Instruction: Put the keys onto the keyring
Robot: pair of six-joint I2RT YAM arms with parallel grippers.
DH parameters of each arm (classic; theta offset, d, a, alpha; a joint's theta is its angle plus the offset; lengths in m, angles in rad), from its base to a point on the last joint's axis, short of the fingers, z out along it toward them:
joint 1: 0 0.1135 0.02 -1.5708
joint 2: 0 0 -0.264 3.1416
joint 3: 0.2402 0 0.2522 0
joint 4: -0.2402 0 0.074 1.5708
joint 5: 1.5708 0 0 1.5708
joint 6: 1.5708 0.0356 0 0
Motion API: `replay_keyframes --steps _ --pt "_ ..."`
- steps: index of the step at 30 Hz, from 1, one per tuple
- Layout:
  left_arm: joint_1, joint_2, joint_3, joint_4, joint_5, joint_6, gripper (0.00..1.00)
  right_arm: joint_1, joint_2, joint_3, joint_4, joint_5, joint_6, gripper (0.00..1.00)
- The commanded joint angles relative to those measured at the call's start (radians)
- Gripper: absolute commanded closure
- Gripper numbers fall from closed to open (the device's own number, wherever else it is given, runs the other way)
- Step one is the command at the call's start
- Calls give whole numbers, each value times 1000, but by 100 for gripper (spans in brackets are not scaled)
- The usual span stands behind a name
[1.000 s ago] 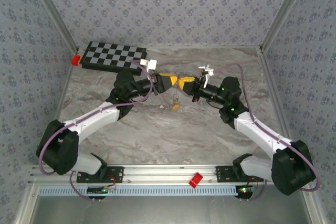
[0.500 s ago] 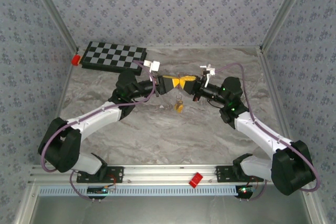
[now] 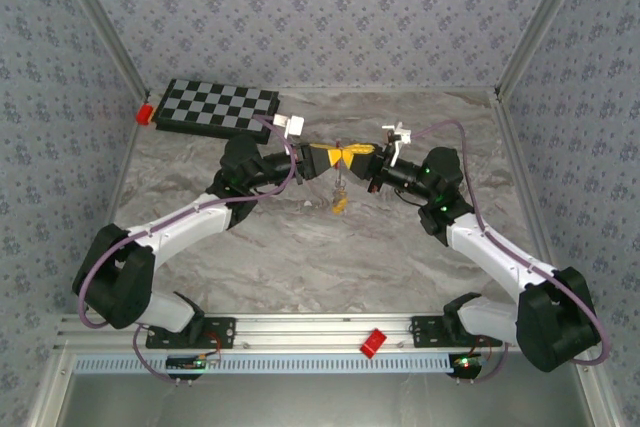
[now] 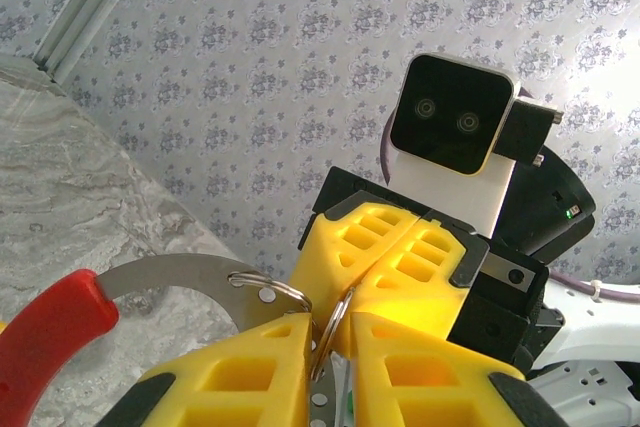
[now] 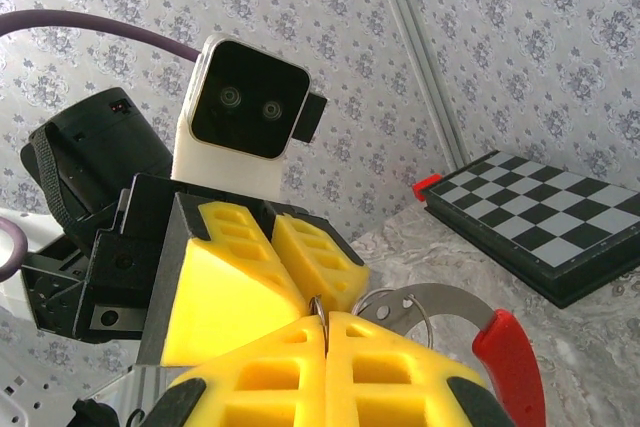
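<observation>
My two grippers meet fingertip to fingertip above the table's middle, left gripper (image 3: 335, 154) against right gripper (image 3: 352, 155). The left gripper (image 4: 330, 325) is closing beside the keyring (image 4: 170, 275), a curved grey metal band with holes and a red sleeve (image 4: 50, 332). A thin wire ring (image 4: 338, 319) stands edge-on between the fingers. In the right wrist view the right gripper (image 5: 325, 319) is shut on that small wire ring (image 5: 318, 305), with the keyring (image 5: 440, 299) and its red sleeve (image 5: 510, 357) just beside it. Yellow-headed keys (image 3: 340, 205) dangle below the grippers.
A checkered board (image 3: 218, 105) lies at the back left with a red block (image 3: 145, 111) at its left end. Another red block (image 3: 373, 342) sits on the front rail. Patterned walls close in the marbled table (image 3: 300, 257).
Over the last second the grippers closed the gap between them and now touch at the fingertips. The hanging keys shifted slightly right. Since half a second ago, almost nothing has moved.
</observation>
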Motion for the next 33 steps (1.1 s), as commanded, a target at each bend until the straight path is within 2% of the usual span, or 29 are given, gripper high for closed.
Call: replay_keyframes --steps 1,3,7,10,13,16,26,33 --pt "-15 -34 21 96 54 -11 85 -10 17 -7 7 12 14 100" --pt "-16 -36 18 100 54 -11 87 -10 20 -7 7 11 16 100" --pt "-16 -39 16 87 44 -4 100 -9 22 -9 9 6 15 100" --pt "-15 -43 18 63 34 13 100 -9 20 -10 5 5 12 100" --pt "-15 -47 20 27 24 36 100 -11 3 -8 -31 18 1 76" --pt "-15 -58 22 -37 5 81 100 -18 -46 -6 -110 61 -39 66" --pt "-16 -72 42 -152 -29 154 100 -16 -192 -2 -316 202 -173 63" --pt "-24 -83 57 -228 -54 208 100 81 -184 61 -456 343 -314 63"
